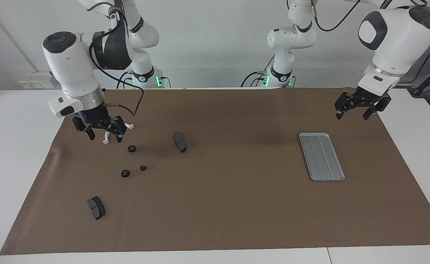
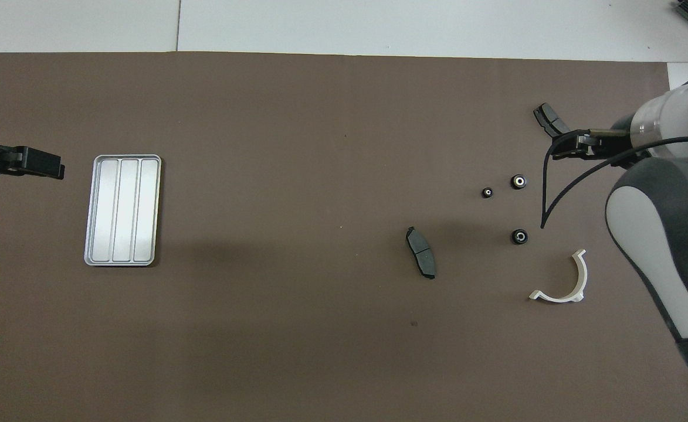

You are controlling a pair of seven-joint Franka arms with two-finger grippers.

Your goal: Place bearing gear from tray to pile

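Tray (image 1: 321, 156) bare, no gear left on it; task looks done.
Right pincer (image 1: 102, 129) raised over mat, open wide, holding nothing.
Left pincer (image 1: 361, 107) waiting at tray's 12 o'clock in facing view, open, empty.
Pile (image 1: 131, 163): three gears loose on surface, right arm's end.

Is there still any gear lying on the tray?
No, the tray shows only bare ridged metal, and all three gears lie on the mat toward the right arm's end.
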